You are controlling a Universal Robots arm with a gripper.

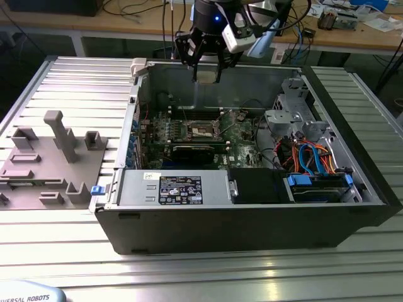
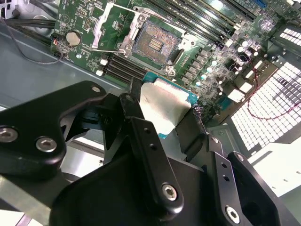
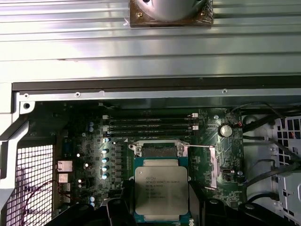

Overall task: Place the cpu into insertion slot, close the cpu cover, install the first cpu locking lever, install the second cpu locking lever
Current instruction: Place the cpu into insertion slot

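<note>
here the cpu sits clamped in the gripper.

Even room light — glare whitens the cpu and the ribbed table around the shadowed computer case.

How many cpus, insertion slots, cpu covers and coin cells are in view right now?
Flat square silvery-grey metal-topped cpu, held in the gripper: 1
Square dark insertion slot with silvery rim, empty: 1
Thin silvery metal-frame cpu cover, swung open: 1
Round silvery coin cell: 1
Total: 4
</note>
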